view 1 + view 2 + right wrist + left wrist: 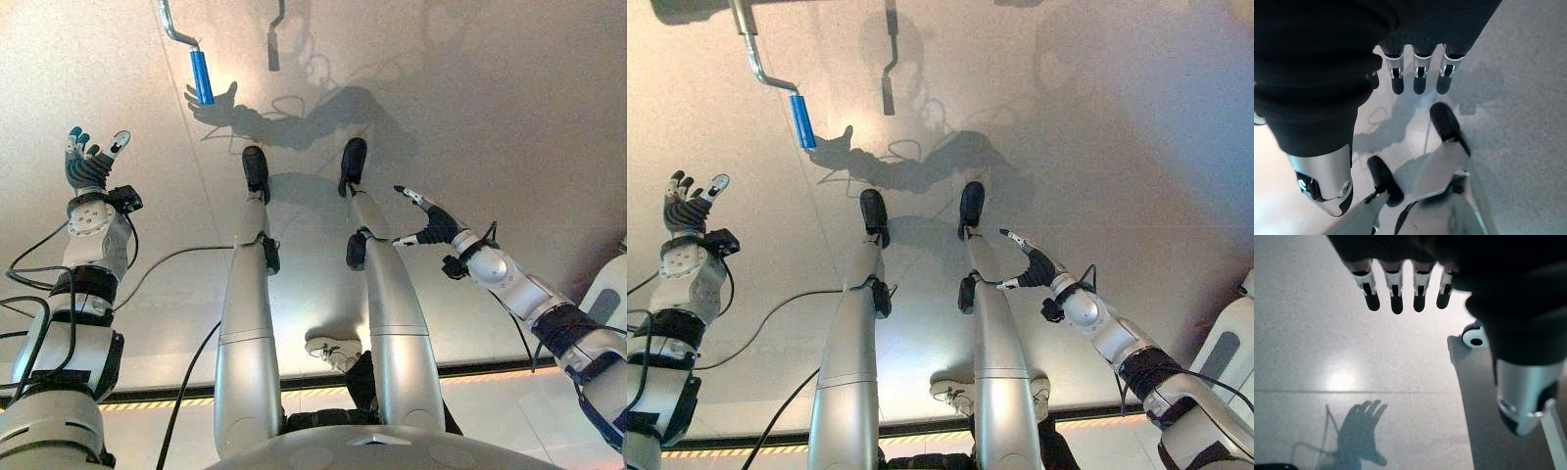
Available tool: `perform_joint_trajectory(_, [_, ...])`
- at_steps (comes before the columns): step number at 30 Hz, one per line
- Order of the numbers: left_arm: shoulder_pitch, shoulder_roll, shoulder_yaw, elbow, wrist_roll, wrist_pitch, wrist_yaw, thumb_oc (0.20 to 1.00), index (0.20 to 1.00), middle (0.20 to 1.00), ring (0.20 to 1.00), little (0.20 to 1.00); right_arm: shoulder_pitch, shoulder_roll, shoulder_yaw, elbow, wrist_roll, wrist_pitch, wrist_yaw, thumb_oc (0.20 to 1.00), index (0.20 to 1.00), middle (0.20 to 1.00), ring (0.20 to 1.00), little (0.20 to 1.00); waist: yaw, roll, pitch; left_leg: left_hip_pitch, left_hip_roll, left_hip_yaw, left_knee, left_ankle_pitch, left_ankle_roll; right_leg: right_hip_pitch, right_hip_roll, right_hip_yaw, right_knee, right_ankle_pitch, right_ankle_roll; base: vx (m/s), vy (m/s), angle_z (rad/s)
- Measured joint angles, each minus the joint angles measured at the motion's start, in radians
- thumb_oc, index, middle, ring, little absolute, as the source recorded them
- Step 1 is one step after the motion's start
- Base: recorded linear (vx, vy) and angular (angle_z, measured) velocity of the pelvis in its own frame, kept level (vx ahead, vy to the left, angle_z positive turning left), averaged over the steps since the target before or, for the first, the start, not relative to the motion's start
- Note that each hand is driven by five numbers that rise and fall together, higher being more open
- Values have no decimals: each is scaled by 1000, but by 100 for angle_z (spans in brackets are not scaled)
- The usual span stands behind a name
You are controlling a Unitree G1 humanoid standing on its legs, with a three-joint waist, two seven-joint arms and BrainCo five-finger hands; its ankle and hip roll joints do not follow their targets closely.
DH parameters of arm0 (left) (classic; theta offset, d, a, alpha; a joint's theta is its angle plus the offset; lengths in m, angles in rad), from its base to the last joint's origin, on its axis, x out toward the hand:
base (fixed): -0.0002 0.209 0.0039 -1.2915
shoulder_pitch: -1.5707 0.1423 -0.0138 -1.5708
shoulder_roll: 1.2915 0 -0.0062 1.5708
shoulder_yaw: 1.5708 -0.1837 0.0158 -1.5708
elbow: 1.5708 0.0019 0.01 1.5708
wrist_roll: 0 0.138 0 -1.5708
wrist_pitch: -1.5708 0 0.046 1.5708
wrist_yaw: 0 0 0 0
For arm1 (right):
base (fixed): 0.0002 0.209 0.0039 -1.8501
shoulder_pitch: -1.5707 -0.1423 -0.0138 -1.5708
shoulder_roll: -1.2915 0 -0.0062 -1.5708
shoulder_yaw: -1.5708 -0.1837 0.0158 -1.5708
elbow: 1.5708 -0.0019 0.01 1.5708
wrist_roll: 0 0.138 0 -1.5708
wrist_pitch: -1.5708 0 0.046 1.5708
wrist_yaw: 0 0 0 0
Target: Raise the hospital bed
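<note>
Floor: pale speckled floor (490,117) spreads under both arms, with an orange-striped strip (509,373) along its near edge.
Left hand: left hand (88,162) is raised over the floor, fingers straight and spread, thumb apart, grasping nothing; its own wrist view shows the fingers (1396,296) in a row, extended over bare floor.
Right hand: right hand (431,223) hangs over the floor on the other side, fingers straight and loose, thumb out to the side, nothing in it; the right wrist view shows the fingers (1420,73) pointing down at the floor.
Crank handle: blue crank grip (201,76) on a bent silver rod (174,27) hangs ahead of the left hand and towards the right one, apart from its fingertips and untouched.
Crank shadow: dark shadow of the blue crank lies on the floor beyond it, further from the left hand.
Wheel: small caster wheel (1474,337) sits past the left hand's fingers in its wrist view, at the corner of a grey slab (1484,396).
Person: white shoe (333,351) rests on the floor behind both hands.
</note>
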State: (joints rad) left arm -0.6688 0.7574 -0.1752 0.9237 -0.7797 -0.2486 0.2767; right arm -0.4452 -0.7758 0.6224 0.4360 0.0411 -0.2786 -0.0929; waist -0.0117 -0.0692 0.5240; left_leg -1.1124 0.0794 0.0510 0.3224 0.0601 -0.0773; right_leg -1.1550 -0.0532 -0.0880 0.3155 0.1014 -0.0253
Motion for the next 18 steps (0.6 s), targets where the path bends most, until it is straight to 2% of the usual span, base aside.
perform_joint_trajectory(18, [-1, 0, 0, -8, 1, 0, 0, 1000, 1000, 1000, 1000, 1000, 0, 0, -1, 1, 0, 0, 4, 1000, 1000, 1000, 1000, 1000, -7, 0, 0, 0, -3, -1, 2, 1, 2, 1, -2, -1, 2, 2, -2, 0, 0, 0])
